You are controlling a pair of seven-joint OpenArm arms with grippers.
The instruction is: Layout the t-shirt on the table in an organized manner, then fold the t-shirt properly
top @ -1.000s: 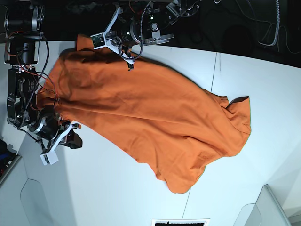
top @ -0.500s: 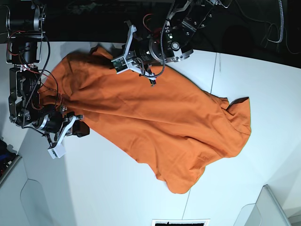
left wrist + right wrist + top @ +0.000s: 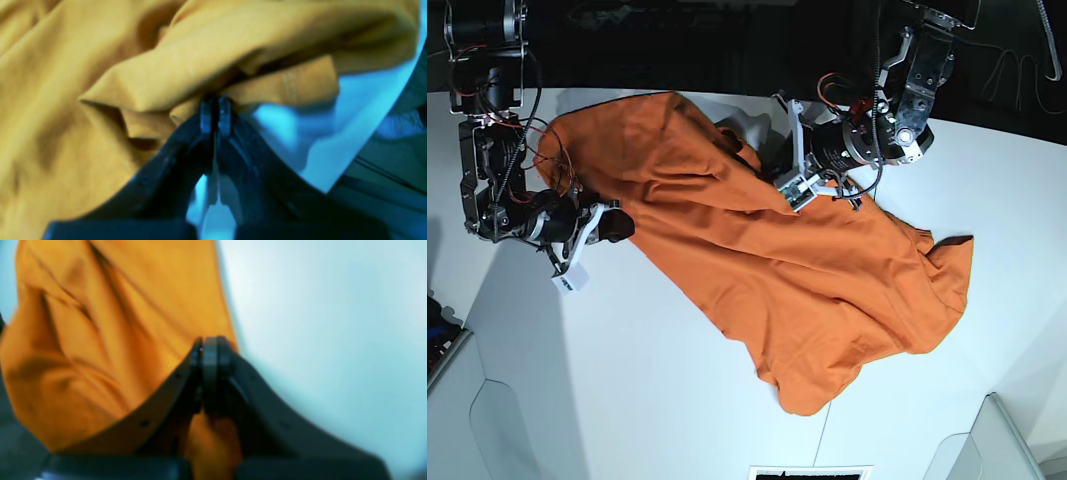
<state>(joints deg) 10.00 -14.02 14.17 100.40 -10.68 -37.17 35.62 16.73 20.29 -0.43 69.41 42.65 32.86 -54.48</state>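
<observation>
Orange t-shirt [image 3: 807, 270], pinched shut by left claw [image 3: 779, 192] and right claw [image 3: 617, 225], has shifted across the counter [image 3: 657, 400]; spreading continues, folding not begun.

Plain orange t-shirt [image 3: 767, 260] on white table [image 3: 647, 390]; black end effectors.

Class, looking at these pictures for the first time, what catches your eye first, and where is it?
The bright orange t-shirt sprawls rumpled across the middle of the white table. The left gripper pinches its far edge and the right gripper clamps its near-left edge, both shut on cloth.
</observation>
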